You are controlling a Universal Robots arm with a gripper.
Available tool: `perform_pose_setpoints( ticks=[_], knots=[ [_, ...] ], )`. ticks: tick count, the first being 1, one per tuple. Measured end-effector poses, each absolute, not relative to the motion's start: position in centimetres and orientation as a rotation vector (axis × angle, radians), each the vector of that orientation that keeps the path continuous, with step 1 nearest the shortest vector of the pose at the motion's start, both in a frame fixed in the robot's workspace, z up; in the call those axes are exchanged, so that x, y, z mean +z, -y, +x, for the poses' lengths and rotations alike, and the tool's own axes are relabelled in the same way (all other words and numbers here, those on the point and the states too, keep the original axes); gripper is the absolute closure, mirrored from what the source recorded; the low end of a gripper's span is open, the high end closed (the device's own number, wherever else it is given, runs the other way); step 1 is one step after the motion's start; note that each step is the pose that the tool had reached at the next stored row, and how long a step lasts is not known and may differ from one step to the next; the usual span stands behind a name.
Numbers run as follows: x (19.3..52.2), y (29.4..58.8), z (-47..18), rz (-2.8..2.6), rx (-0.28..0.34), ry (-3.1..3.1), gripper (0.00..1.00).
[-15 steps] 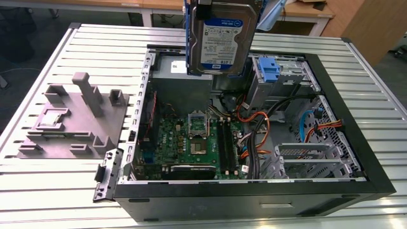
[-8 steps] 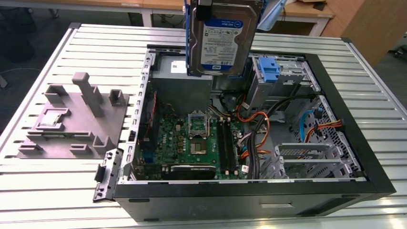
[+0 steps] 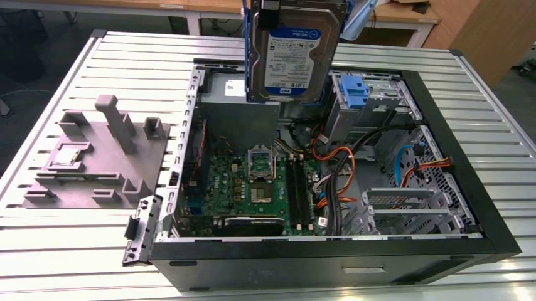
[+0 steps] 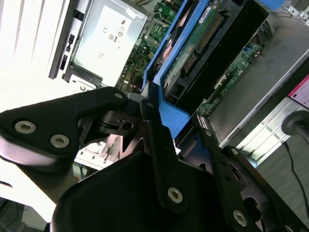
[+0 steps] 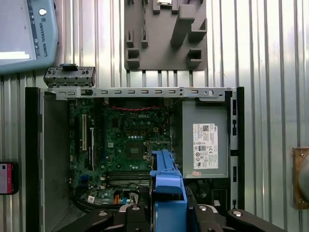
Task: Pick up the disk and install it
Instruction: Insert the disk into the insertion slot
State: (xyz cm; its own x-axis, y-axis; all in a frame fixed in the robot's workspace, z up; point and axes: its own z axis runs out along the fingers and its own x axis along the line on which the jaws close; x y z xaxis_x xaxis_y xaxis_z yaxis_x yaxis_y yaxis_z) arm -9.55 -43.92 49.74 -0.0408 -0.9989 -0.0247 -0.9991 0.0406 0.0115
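Disk (image 3: 295,53) hangs upright, pinched by its blue carrier frame between the jaws of my gripper (image 4: 174,118), with the open computer case (image 3: 335,266) below them.

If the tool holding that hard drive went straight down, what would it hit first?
The disk in the tool would land first, probably on the motherboard inside the open computer case, close beside the power supply, judging by the first wrist view; depth is unclear.
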Motion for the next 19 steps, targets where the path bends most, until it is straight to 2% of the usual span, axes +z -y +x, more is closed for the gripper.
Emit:
perform_pose_setpoints(
  ticks=[19],
  knots=[
    [50.51, 43.94, -9.54, -2.169, 0.04, -2.259, 0.64]
  ],
)
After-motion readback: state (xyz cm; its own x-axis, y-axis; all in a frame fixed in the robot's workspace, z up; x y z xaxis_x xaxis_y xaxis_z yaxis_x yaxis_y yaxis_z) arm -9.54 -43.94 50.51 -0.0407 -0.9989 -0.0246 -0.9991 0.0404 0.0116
